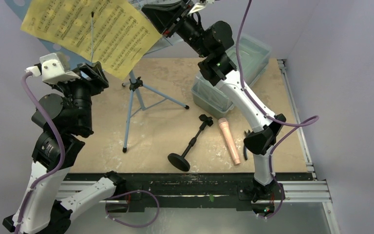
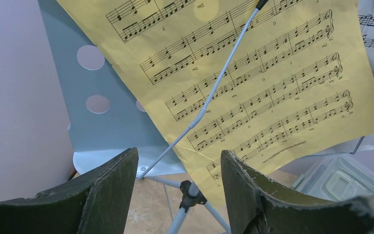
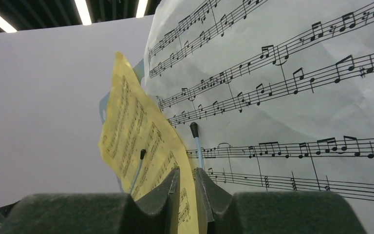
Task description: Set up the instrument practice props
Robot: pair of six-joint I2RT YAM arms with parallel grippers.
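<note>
From above, the light blue music stand (image 1: 135, 87) is standing on its tripod at the left of the tabletop (image 1: 170, 78). It is carrying the yellow music sheet (image 1: 87, 31) skewed, one corner drooping past the desk. The left pincer (image 1: 93, 74) is hovering just beside that corner and the right pincer (image 1: 164, 20) is reaching in at the sheet's far edge. The mic stand (image 1: 191, 145) and toy microphone (image 1: 229, 141) are lying flat, near each other, not yet set up. A nudge from either arm is risking tipping the spindly tripod.

In the left wrist view, the jaws are gaping wide around nothing. The yellow sheet is sitting crooked under a thin retaining wire (image 2: 214, 92), so tugging its corner is likely to crease it or drag it free.

In the right wrist view, the jaws are narrowed to a slit with the yellow sheet's edge in it and the white music sheet (image 3: 297, 97) behind. I cannot tell whether paper is pinched. If it is, pulling away is risking tearing it or dislodging both sheets.
</note>
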